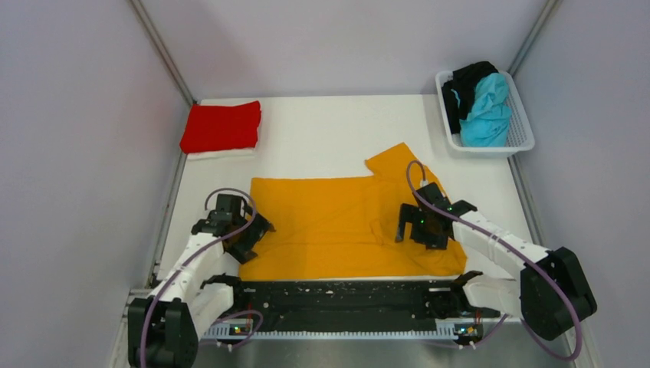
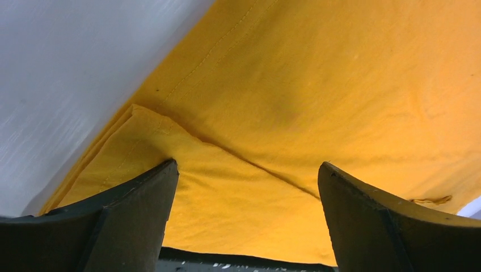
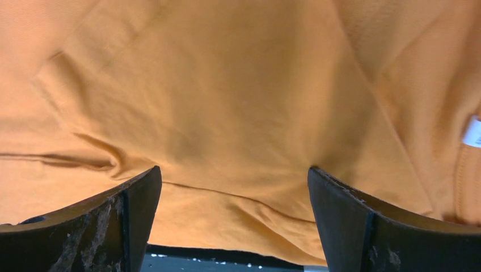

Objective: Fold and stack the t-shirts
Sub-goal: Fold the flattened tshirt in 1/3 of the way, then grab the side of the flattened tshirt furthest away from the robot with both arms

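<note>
The orange-yellow t-shirt (image 1: 337,218) lies spread flat in the near middle of the table, one sleeve pointing toward the far right. My left gripper (image 1: 257,236) is open, low over its left edge; the left wrist view shows my jaws (image 2: 247,167) wide apart over a folded corner of the cloth (image 2: 295,85). My right gripper (image 1: 406,226) is open, over the shirt's right part; its jaws (image 3: 233,170) straddle wrinkled cloth (image 3: 227,85) and hold nothing. The red t-shirt (image 1: 221,126) lies folded at the far left. The turquoise t-shirt (image 1: 487,111) and the black t-shirt (image 1: 464,88) lie crumpled in a basket.
A white basket (image 1: 523,130) stands at the far right corner. Grey walls close in the table's left, right and back. A black rail (image 1: 345,295) runs along the near edge. A white label (image 3: 472,131) shows at the shirt's collar.
</note>
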Action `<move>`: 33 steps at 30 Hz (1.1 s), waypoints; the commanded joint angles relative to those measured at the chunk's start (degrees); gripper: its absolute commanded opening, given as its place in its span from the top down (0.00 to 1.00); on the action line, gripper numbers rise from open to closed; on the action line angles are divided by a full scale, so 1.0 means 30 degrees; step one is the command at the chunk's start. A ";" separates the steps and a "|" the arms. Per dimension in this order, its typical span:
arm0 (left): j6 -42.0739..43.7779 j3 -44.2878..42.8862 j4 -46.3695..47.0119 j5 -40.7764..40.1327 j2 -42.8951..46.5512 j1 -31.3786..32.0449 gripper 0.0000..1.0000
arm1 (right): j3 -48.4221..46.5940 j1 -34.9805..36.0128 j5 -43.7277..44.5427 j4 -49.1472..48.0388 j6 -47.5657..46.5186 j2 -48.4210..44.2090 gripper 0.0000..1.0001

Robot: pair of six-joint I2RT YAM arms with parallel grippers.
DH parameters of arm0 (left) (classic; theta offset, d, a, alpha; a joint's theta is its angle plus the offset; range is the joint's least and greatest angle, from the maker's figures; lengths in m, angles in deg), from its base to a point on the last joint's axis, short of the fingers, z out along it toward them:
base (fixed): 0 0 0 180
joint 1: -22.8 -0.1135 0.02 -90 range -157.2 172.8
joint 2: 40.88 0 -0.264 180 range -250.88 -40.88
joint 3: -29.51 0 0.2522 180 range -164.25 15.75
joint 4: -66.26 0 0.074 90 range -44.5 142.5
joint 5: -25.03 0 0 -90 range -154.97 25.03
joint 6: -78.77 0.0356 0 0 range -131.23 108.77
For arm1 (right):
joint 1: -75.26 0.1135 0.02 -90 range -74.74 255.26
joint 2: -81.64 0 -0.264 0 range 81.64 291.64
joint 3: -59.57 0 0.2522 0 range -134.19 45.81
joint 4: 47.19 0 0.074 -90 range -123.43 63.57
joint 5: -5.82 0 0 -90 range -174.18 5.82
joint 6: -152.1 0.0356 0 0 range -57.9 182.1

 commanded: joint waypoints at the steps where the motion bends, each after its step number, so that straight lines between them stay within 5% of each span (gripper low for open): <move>1: -0.0062 0.0507 -0.3715 -0.1311 0.0740 0.0060 0.01 | -0.1071 0.0176 0.1497 0.1232 -0.0369 0.0211 0.01; 10: 0.1858 -0.5164 -0.1549 -0.4009 -0.0398 0.0005 0.01 | -0.4974 0.0176 0.2755 -0.0804 -0.1933 -0.0494 0.01; 18: 0.4543 -1.1833 -0.0618 -0.8008 -0.7254 -0.0433 0.01 | -0.7423 -0.0381 0.4752 -0.4816 -0.2532 0.1489 0.01; 33: 0.6270 -1.7548 0.0131 -0.5293 -1.8484 -0.2038 0.27 | -0.7021 -0.1601 0.4264 -0.5208 -0.3182 0.2156 0.01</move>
